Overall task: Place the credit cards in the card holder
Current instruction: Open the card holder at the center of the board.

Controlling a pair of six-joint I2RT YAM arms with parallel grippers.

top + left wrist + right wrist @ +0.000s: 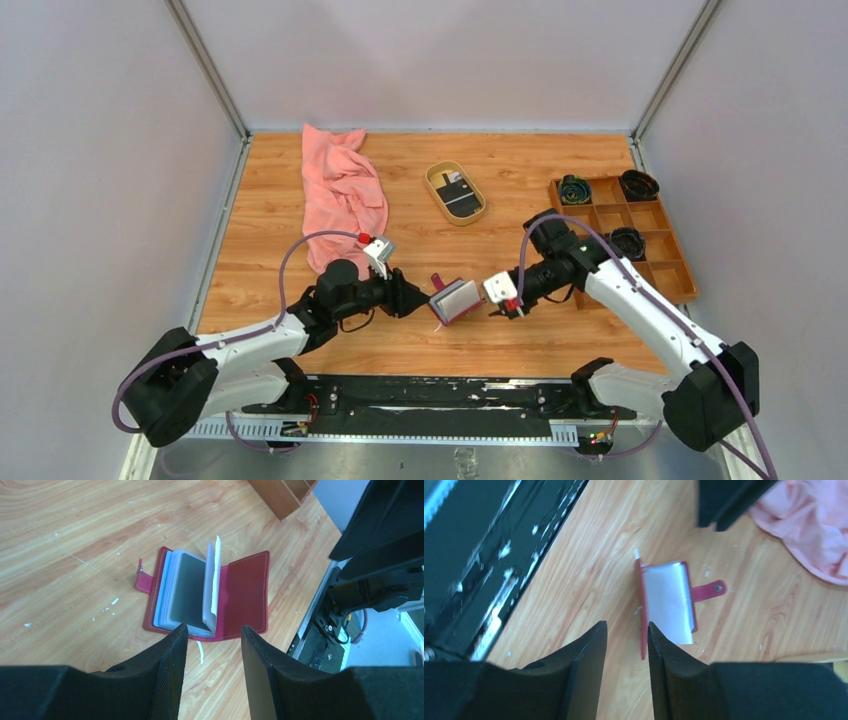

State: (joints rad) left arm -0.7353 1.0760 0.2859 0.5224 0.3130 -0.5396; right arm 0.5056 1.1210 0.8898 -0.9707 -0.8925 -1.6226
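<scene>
We see the card holder [455, 299] lying open on the wooden table [500, 170], between the left gripper [215, 630] and the right gripper [626, 625]. It has dark red covers with pale stitching, a snap tab, and frosted sleeves fanned up (one stands nearly upright). Both grippers' jaws stand parted, holding nothing, close beside it.
</scene>
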